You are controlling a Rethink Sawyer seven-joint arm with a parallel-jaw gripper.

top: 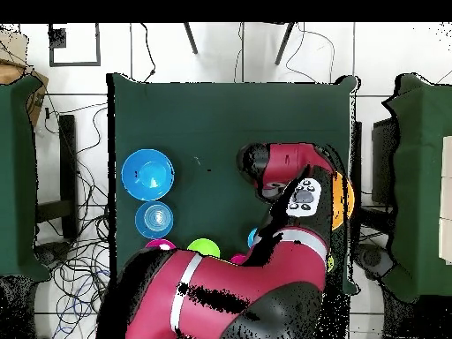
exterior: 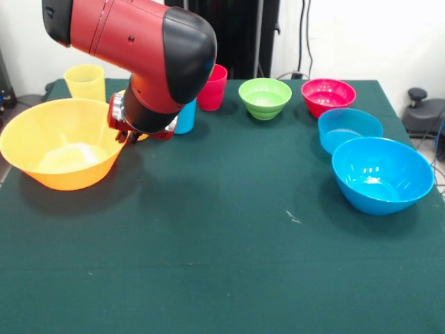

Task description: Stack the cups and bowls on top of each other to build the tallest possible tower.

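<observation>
Lg orange bowl (exterior: 61, 146) touching gripper (exterior: 127, 133).

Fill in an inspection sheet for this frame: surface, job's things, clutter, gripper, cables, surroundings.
Surface: dark green table; a small pale mark right of centre in the front view.
Job's things: all apart, nothing stacked. Large orange bowl, yellow cup, light blue cup, red cup, green bowl, magenta bowl, small blue bowl, large blue bowl. Orange and pink cups not made out.
Clutter: nothing seen.
Gripper: visible below the arm's wrist beside the large orange bowl; state cannot be told.
Cables: loose cables on the floor around the table.
Surroundings: other green tables at both sides.
</observation>
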